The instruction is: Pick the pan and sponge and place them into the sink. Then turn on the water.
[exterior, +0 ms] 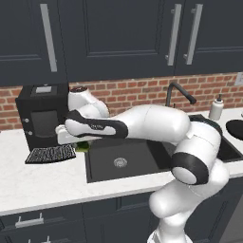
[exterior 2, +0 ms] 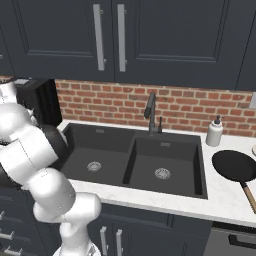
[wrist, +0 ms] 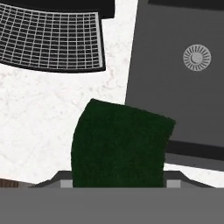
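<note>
The sponge (exterior: pixel 83 146) is showing in the left base view as a small green patch under the arm's hand, just beside the left rim of the sink (exterior: pixel 102 176), over the white desk (exterior: pixel 42 182). The hand is reaching low and leftward, with the end effector (exterior: pixel 81 144) itself mostly covered by the wrist, so from here I cannot tell whether the sponge is resting on the desk or lifted. A dark coffee machine (exterior: pixel 42 116) and a wire grate (exterior: pixel 51 154) are sitting just beyond it.

In the right base view the pan (exterior 2: pixel 234 165) is lying flat on the desk to the right of the sink (exterior 2: pixel 135 131), its handle pointing toward the near edge and slightly right, well apart from the arm. Both basins are looking empty and no stream is coming from the faucet (exterior 2: pixel 150 111), so I judge the sponge is being dealt with first and the pan and water are not yet done.

In the hand view the sponge (wrist: pixel 120 146) is sitting between the two finger tips of the end effector (wrist: pixel 119 183), green face toward the camera, long axis running out between the jaws, which are appearing closed against its sides; it is probably gripped this way so the soft long faces compress evenly. The sink's corner (wrist: pixel 144 65) is lying just past it
</note>
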Tool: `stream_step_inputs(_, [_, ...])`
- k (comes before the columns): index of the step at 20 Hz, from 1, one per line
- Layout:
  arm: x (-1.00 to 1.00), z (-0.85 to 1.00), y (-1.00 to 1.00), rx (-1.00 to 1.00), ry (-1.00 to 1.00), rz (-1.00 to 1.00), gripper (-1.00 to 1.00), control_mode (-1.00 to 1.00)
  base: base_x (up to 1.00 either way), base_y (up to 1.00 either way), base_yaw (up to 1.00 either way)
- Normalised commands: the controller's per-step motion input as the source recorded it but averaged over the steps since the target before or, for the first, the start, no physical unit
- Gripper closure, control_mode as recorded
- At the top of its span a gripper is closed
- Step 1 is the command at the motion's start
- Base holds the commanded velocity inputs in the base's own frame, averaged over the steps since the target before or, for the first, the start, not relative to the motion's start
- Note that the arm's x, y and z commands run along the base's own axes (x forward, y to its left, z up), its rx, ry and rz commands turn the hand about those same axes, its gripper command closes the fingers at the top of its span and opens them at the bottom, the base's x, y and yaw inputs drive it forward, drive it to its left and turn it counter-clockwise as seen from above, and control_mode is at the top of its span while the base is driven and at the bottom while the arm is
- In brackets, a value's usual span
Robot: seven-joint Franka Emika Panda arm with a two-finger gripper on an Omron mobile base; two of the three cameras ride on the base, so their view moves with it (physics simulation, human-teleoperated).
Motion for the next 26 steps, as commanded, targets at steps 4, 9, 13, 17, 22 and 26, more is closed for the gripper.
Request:
stream_step_inputs(4, [-0.12, 0.26, -1.0, 0.0, 0.19, -0.02, 1.0, -1.0, 0.0, 0.0, 0.0])
stream_step_inputs(9, [-0.19, 0.02, -1.0, 0.0, 0.09, -0.03, 1.0, -1.0, 0.0, 0.0, 0.0])
stream_step_inputs(13, [-0.14, 0.0, -1.0, -0.02, 0.02, -0.01, 1.0, -1.0, 0.0, 0.0, 0.0])
stream_step_inputs(17, [-0.01, 0.0, -1.0, -0.06, 0.0, 0.0, 1.0, -1.0, 0.0, 0.0, 0.0])
stream_step_inputs(22, [0.0, 0.0, -1.0, -0.05, 0.0, 0.0, 1.0, -1.0, 0.0, 0.0, 0.0])
stream_step_inputs(26, [0.0, 0.0, -1.0, -0.06, 0.0, 0.0, 1.0, -1.0, 0.0, 0.0, 0.0])
